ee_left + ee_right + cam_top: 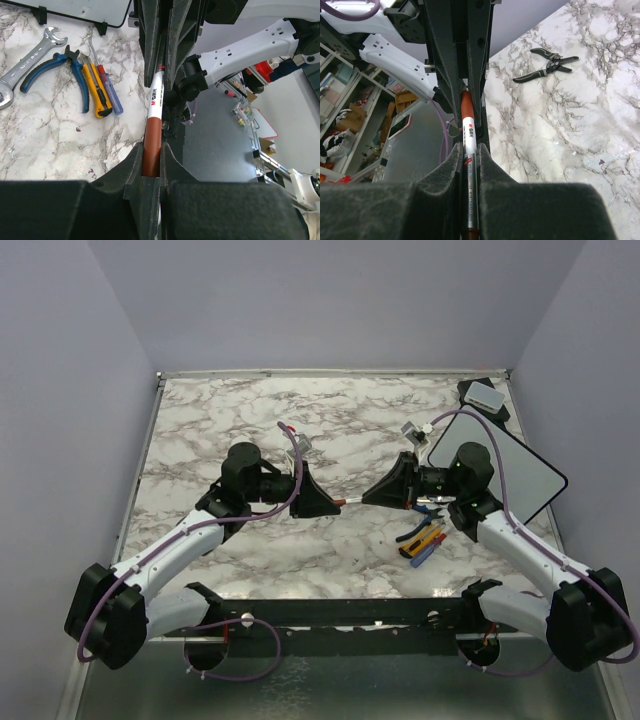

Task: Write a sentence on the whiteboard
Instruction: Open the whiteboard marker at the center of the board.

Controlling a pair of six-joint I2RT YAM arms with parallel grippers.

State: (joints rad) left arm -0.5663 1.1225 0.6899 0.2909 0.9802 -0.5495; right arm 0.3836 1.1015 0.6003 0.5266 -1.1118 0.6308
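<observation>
While both claws meet nose to nose over the middle of the desk (350, 420), a single marker (154, 100) bridges the gap between them.

- Left claw (151, 157): pinched tight on the marker's red-brown cap end.
- Right claw (468, 152): clamped on the white barrel.
- Marker: cap on, held off the desk.
- Just beside the right claw, toward its own arm's base: pliers (70, 57), yellow knife (94, 85), screwdriver (111, 92) and wrench (30, 60), lying loose.
- Beyond the right claw, on its outer side: whiteboard (525, 475), partly hidden behind the right wrist. I can make out no writing on it from above.
- Farther on, past the board at the desk's far corner: small grey-white block (487, 395) on a black base.

Progress, as judged: early. The marker is in hand, and the step looks like pulling the cap off. Left to do: uncap, bring the tip to the board, write the whole sentence.
</observation>
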